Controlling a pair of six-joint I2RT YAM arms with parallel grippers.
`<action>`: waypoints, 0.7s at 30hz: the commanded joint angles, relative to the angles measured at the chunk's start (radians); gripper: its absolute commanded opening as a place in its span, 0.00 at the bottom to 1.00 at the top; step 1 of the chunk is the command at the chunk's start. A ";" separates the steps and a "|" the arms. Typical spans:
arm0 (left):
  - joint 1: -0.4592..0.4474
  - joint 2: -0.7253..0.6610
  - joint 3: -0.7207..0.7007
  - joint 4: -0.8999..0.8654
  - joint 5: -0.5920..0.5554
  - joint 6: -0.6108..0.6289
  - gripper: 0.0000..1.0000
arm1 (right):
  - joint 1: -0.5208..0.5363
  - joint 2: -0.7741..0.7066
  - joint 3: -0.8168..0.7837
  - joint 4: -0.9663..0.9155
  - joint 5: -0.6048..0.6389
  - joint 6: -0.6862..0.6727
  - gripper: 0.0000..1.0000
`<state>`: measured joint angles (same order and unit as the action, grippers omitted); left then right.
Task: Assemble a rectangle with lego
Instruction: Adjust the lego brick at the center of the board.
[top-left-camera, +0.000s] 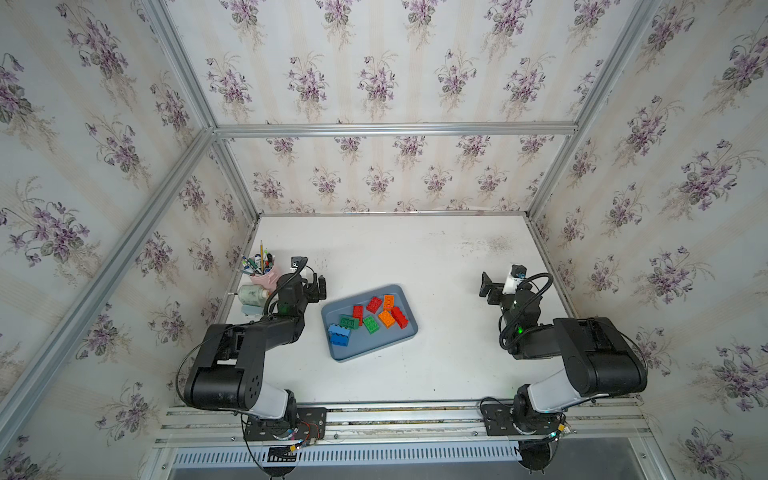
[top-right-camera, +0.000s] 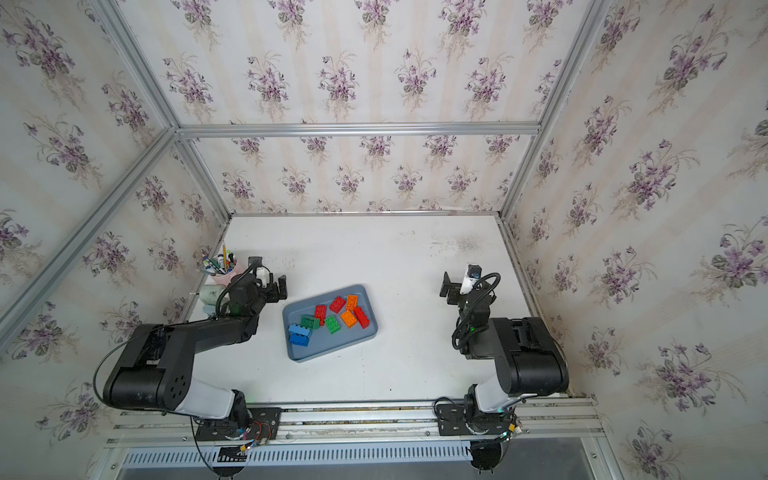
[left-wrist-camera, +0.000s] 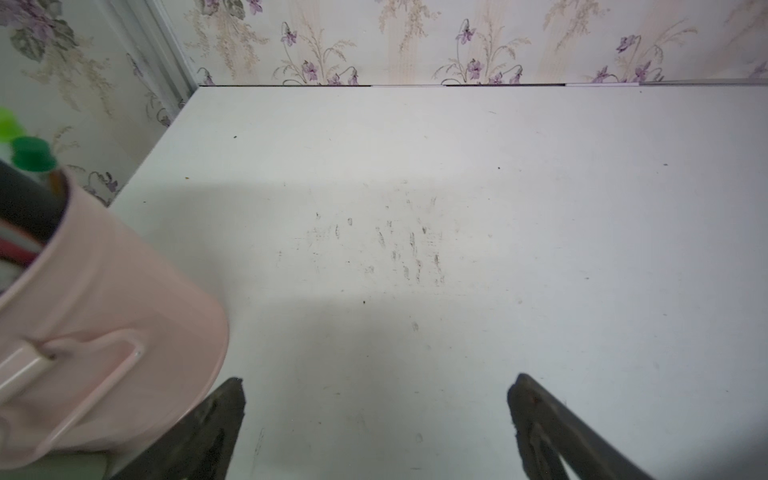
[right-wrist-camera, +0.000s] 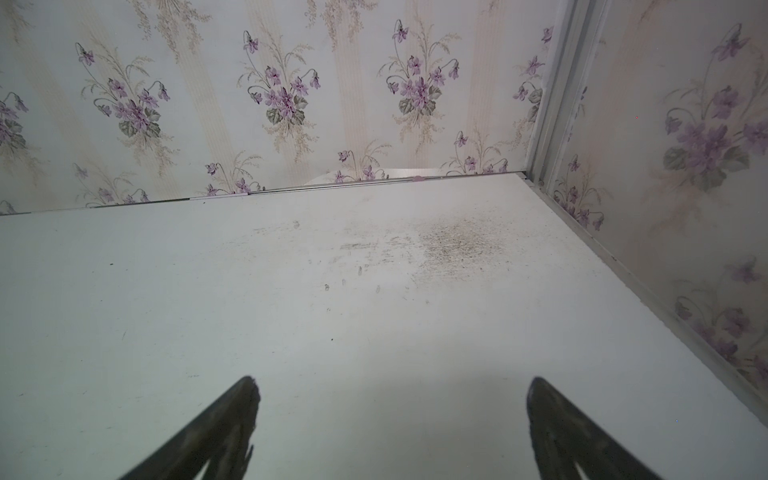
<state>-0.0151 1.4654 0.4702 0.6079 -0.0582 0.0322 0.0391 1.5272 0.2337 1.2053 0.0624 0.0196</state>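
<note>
I read the left end effector (left-wrist-camera: 374, 386) as released. In the left wrist view its two jaws stand wide apart over bare worktop (left-wrist-camera: 457, 208), with nothing between them. The right end effector (right-wrist-camera: 392, 388) is also released, its jaws spread over bare worktop and grasping nothing.

In both top views the left end effector (top-left-camera: 316, 286) sits just beside the pink cup (top-left-camera: 266, 277) of pens, at the left edge of the worktop. The right end effector (top-left-camera: 487, 286) sits toward the right edge. Both are well apart from the bricks.

The lego (top-left-camera: 374, 316) lies loose inside the grey-blue tray (top-left-camera: 370, 353), which rests on the worktop between the two arms, turned at an angle to the worktop edges. I count three red, two orange and two green bricks scattered at mixed angles, several touching. A blue brick (top-left-camera: 338, 334) occupies the tray's near-left corner, against a green brick (top-left-camera: 348, 322). I cannot tell whether the blue is one brick or two stacked.
</note>
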 joint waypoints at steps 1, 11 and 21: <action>-0.008 -0.105 0.087 -0.191 -0.145 -0.054 1.00 | 0.001 -0.075 0.047 -0.116 0.048 0.016 1.00; 0.035 -0.270 0.458 -0.866 0.042 -0.603 1.00 | -0.033 -0.184 0.477 -0.887 -0.222 0.549 0.85; -0.493 -0.168 0.693 -1.205 0.040 -0.124 1.00 | 0.064 -0.252 0.699 -1.432 -0.120 0.454 0.80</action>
<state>-0.4049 1.2652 1.1347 -0.4038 0.0608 -0.2668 0.1013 1.2877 0.9016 0.0319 -0.1486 0.5079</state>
